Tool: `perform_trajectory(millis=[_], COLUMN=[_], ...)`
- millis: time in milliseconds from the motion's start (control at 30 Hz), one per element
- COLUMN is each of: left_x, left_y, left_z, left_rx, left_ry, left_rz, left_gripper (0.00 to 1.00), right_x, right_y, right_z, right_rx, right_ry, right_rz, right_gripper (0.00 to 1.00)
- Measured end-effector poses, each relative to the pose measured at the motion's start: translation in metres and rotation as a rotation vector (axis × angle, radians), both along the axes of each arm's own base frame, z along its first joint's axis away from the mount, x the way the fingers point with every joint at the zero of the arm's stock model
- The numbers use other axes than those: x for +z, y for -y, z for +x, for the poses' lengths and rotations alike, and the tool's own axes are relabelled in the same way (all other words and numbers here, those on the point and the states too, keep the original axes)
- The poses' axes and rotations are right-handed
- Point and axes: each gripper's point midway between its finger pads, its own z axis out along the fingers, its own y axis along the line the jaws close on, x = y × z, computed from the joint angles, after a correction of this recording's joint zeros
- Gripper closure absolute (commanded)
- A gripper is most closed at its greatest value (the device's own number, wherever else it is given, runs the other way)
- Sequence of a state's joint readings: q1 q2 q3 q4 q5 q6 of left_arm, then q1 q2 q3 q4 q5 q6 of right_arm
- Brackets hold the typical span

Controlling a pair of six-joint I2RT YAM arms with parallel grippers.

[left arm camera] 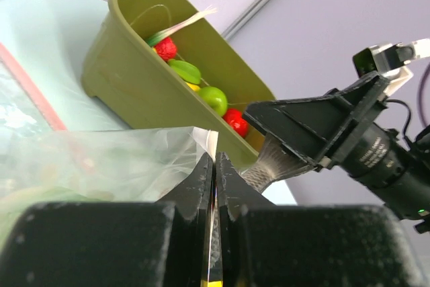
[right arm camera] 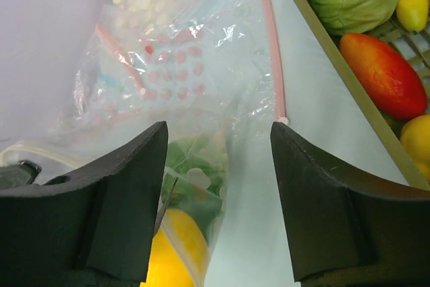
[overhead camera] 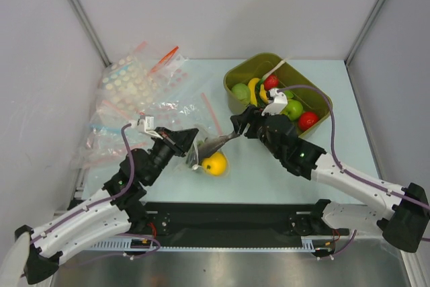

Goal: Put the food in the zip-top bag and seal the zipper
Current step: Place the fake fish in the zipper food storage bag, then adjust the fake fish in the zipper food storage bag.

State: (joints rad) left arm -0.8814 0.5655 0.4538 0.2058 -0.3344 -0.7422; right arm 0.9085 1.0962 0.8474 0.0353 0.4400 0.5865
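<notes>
Olive bin [overhead camera: 259, 58] at one o'clock on the pale table [overhead camera: 269, 173] — red fruit [overhead camera: 308, 120], green fruit [overhead camera: 292, 108] and bananas [overhead camera: 254, 89] inside. Spare bags [overhead camera: 134, 92] with pink and red strips are heaped at ten o'clock.

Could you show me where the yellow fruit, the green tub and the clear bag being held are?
Yellow fruit [overhead camera: 216, 164]: top view, on its round middle.
Green tub [left arm camera: 134, 78]: left wrist view, on its outer side wall.
Clear bag [left arm camera: 114, 159]: left wrist view, on its crinkled plastic side.

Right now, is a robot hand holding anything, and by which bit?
The left gripper pinches the zip-top bag by its edge; the right gripper is open.
</notes>
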Motion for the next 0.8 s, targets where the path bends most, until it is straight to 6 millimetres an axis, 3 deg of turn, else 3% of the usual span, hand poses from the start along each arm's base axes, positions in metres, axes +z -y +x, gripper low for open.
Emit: perform_trajectory(millis=[500,667,800], left_x=[-0.006,-0.008,-0.008], left_y=[0.003,0.005,0.005], left_z=[0.009,0.01,0.01], left_rx=[0.023,0.021,0.023], left_ry=[-0.011,-0.016,-0.017], left_rz=[0.079,0.087,0.089], left_gripper=[0.95,0.94,0.94], right_x=[-0.004,0.01,0.003], right_y=[-0.012,-0.023,-0.027], right_z=[-0.021,-0.035,-0.044], right_rx=[0.191,0.224,0.236], right_ry=[-0.121,-0.128,-0.154], right_rz=[0.009,0.02,0.005], right_gripper=[0.34,0.47,0.59])
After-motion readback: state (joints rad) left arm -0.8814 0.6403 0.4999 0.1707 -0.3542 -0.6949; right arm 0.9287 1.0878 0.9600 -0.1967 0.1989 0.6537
